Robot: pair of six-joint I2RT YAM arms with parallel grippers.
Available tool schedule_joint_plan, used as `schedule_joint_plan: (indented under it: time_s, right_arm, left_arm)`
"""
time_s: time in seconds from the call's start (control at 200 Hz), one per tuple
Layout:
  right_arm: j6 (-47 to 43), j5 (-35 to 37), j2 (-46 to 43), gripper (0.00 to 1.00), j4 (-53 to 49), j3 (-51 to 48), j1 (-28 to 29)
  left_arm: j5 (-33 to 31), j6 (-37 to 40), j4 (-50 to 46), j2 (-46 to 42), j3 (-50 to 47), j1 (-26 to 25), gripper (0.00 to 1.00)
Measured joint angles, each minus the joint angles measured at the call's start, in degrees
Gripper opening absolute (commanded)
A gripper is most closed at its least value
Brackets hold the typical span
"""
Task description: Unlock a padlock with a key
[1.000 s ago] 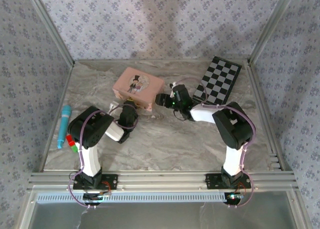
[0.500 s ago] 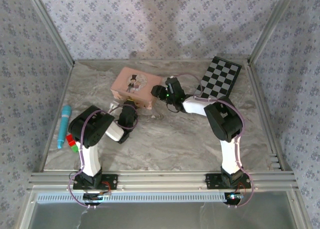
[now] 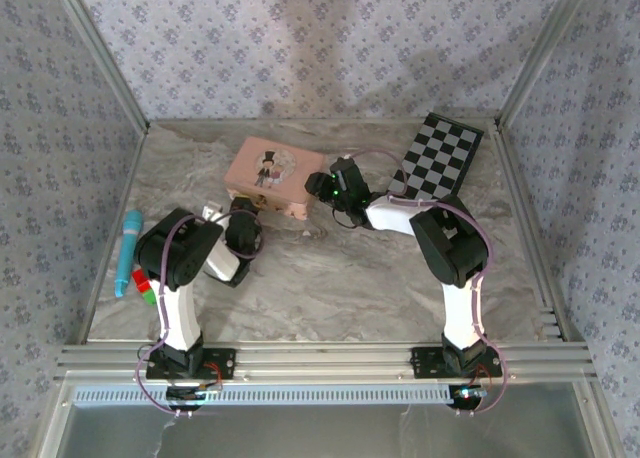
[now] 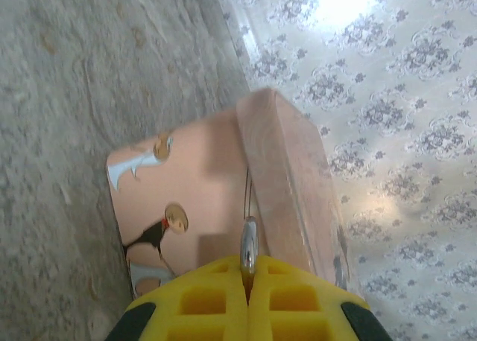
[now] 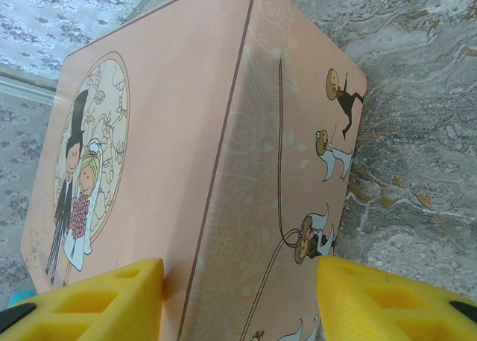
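The pink picture-lidded box [image 3: 275, 170] stands at the back middle of the table. My left gripper [image 3: 242, 210] sits at its front left side, shut on the key. In the left wrist view the key [image 4: 248, 244] is a thin silvery piece seen edge-on, poking out between the yellow fingers [image 4: 201, 296], with the box [image 4: 186, 199] just ahead. My right gripper [image 3: 318, 185] is at the box's right end. It is open, its jaws reaching round the end of the box [image 5: 164, 132], one over the lid, one beyond the side. The padlock is hidden.
A black-and-white checkerboard [image 3: 437, 160] lies at the back right. A teal cylinder [image 3: 128, 250] and a small red-and-green block [image 3: 146, 288] lie at the left edge. Patterned walls close the table on three sides.
The right gripper has shifted a little at the box's right end, and its fingers have narrowed. The left gripper, with the key, has shifted a little left.
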Motion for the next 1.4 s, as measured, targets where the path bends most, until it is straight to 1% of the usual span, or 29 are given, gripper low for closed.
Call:
schedule_joint_plan:
  time_s: [0.125,0.235,0.27,0.355,0.395,0.42,0.445,0.495,0.66,0.76,0.844,0.939,1.054,1.274,1.399]
  right_arm:
    - [-1.0,0.0,-0.2,0.59,-0.3,0.1,0.0]
    - [-3.1,-0.1,-0.4,0.66,-1.7,0.7,-0.1]
    - [-4.2,-0.2,-0.7,0.69,-2.5,0.7,-0.2]
    - [-6.8,-1.0,-2.1,0.83,-5.0,0.6,-0.7]
    - [-8.5,-1.6,-3.2,0.89,-6.4,0.4,-1.0]
    - [-9.5,-2.1,-4.0,0.91,-7.0,0.3,-1.2]
    - [-10.8,-2.3,-4.9,0.96,-7.8,0.1,-1.3]
    - [-13.0,-2.7,-7.2,1.00,-9.4,-0.3,-1.6]
    - [-21.2,-1.8,-16.6,1.00,-14.5,-2.8,-1.9]
    - [-24.7,-0.2,-20.9,1.00,-18.0,-4.3,-1.8]
    - [-27.0,2.3,-23.9,1.00,-21.5,-6.4,-1.8]
    - [-28.0,4.9,-26.4,1.00,-24.7,-9.0,-1.9]
    - [-27.9,7.0,-28.1,1.00,-27.3,-11.5,-2.1]
    - [-26.8,7.5,-28.3,1.00,-27.6,-12.8,-3.0]
    - [-25.9,7.5,-28.3,1.00,-27.5,-13.1,-3.4]
  left_arm:
    - [1.5,1.7,-0.3,-1.1,0.0,0.5,0.00]
    - [4.1,3.5,-1.6,-4.8,-1.2,0.6,0.00]
    - [5.3,4.0,-2.4,-6.7,-2.0,0.8,0.00]
    - [8.3,5.3,-6.6,-12.6,-3.9,1.2,0.00]
    - [10.1,6.1,-10.1,-16.3,-4.5,1.5,0.00]
    - [11.0,6.7,-12.5,-18.5,-4.7,1.6,0.00]
    - [12.2,7.4,-15.3,-20.9,-4.7,1.7,0.00]
    - [14.2,8.8,-21.5,-26.2,-4.7,1.7,0.00]
    - [20.4,15.5,-44.0,-42.9,-3.3,1.2,0.00]
    - [23.9,18.8,-55.6,-49.3,-1.7,1.1,0.00]
    - [26.3,21.0,-64.1,-52.8,-0.7,0.3,0.00]
    - [27.6,23.5,-72.3,-54.1,0.9,-2.7,0.00]
    - [28.5,26.0,-79.7,-52.4,3.6,-9.1,0.00]
    - [28.8,28.0,-84.5,-43.3,7.2,-19.5,0.00]
    - [28.7,28.2,-84.6,-37.9,8.2,-22.7,0.00]
